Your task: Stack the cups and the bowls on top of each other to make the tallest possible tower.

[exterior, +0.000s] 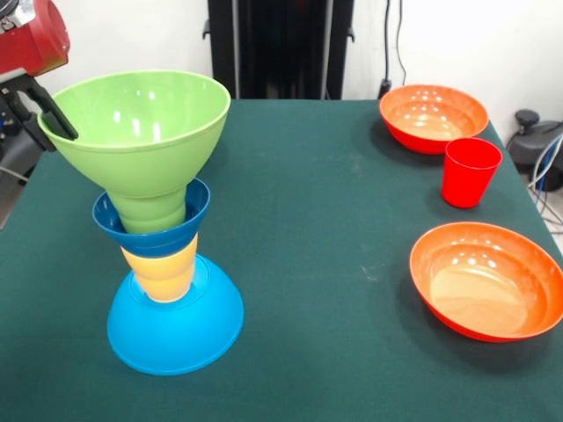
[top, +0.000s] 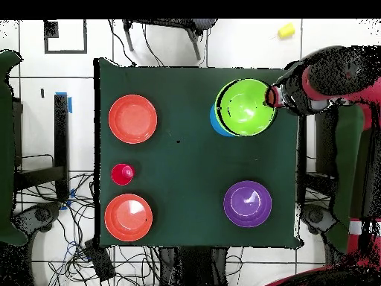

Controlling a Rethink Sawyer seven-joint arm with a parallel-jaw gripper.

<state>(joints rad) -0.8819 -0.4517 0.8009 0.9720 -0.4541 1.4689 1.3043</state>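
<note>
A tower (exterior: 167,237) of cups and bowls rises from the dark green tabletop (exterior: 317,229), its base a large light-blue bowl (exterior: 176,330) set upside down. On that base sits a yellow cup (exterior: 162,271), then a small dark-blue bowl (exterior: 151,230) holding a green cup (exterior: 151,211), and on top a wide green bowl (exterior: 136,132) standing mouth up, leaning a little to one side. The robot's end effector (exterior: 54,117) is at the green bowl's rim, one dark finger hooked over the edge and pinching the wall, so it is clamped on that bowl. In the overhead view the red and black arm (top: 327,82) reaches the tower from beside the tabletop's edge. Well apart from the tower, across the tabletop, two orange bowls (exterior: 433,116) (exterior: 488,280) stand mouth up with a red cup (exterior: 470,171) upright between them. A purple bowl (top: 247,203) sits alone on the tower's side of the tabletop, seen only from above, clear of the tower.
</note>
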